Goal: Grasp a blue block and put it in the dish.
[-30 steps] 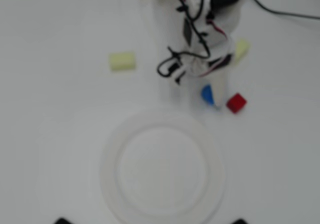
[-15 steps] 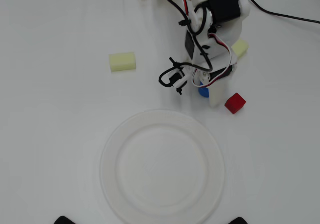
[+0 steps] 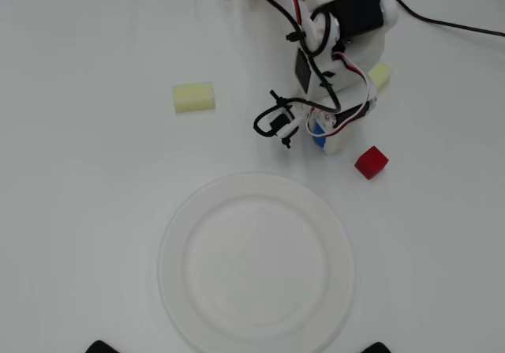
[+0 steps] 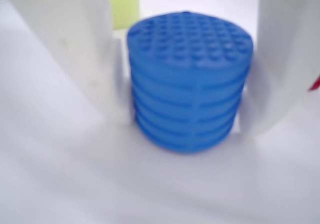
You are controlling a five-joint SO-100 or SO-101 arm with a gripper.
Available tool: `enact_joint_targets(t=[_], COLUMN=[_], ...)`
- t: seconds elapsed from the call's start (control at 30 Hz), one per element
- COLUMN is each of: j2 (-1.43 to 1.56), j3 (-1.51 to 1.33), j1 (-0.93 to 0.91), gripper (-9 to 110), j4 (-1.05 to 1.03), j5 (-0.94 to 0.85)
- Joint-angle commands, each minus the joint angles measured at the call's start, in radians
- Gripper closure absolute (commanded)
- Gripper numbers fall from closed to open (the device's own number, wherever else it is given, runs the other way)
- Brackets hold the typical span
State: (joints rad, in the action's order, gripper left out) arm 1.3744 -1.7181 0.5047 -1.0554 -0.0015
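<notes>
The blue block (image 4: pixel 189 78), a short ribbed cylinder with a studded top, stands on the white table and fills the wrist view. My gripper (image 4: pixel 185 124) is shut on it, one white finger (image 4: pixel 75 48) pressing its left side and the other finger (image 4: pixel 280 58) its right. In the overhead view only a sliver of the blue block (image 3: pixel 318 137) shows beneath my gripper (image 3: pixel 322 140) and its cables. The dish (image 3: pixel 170 258), a large round white plate, lies in front of the arm with nothing in it.
A red cube (image 3: pixel 371 162) sits just right of the gripper. One pale yellow block (image 3: pixel 193 97) lies to the left, another yellow block (image 3: pixel 380 74) beside the arm's body. A black cable (image 3: pixel 442 21) runs off to the upper right.
The gripper has come down around the blue block and its fingers have drawn in against it. The block now shows less from above. Other blocks and the dish stayed put.
</notes>
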Motion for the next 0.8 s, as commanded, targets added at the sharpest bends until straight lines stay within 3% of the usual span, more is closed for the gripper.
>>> enact_joint_targets(t=[0.0,0.33,0.63,0.77], j2=[0.123,0.374,0.227,0.107], j3=[0.044,-0.002,-0.008,0.067], j1=[-0.055,-0.302,-0.411,-0.414], gripper=[101,101,101,101], j4=[0.000,0.060,0.457,0.502], j5=[-0.026,-0.204,-0.284,-0.279])
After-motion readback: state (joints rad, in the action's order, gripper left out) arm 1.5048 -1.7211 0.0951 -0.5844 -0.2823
